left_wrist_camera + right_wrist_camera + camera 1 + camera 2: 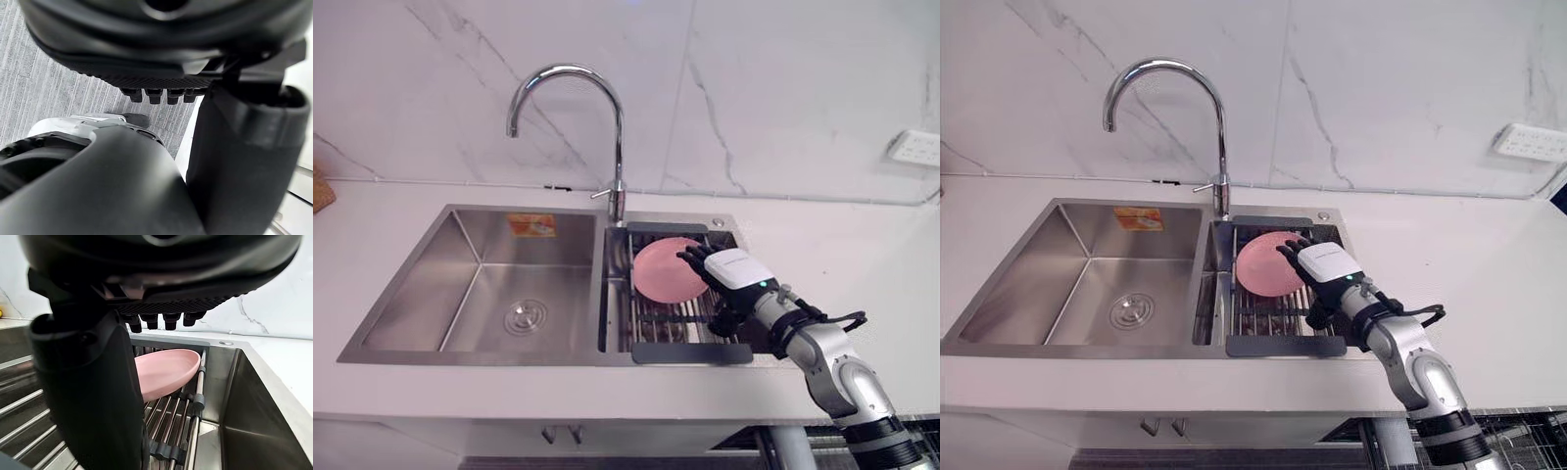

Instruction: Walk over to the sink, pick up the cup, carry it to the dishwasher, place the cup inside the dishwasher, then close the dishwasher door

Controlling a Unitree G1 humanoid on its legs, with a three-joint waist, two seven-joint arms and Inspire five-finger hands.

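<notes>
The pink cup [662, 270], wide and shallow like a bowl, leans tilted on the metal drying rack [690, 352] in the sink's right basin. My right hand [736, 270] hovers at the cup's right rim, fingers straight and reaching over its edge. In the right wrist view the cup [164, 372] lies just past my thumb [93, 382], and nothing is gripped. My left hand [234, 161] hangs low over grey floor, relaxed and holding nothing.
A tall curved faucet [617, 147] stands behind the divider between the basins. The deep left basin [499, 294] holds only its drain. White counter [832, 245] surrounds the sink, with a marble wall behind and a wall socket [913, 147] at the far right.
</notes>
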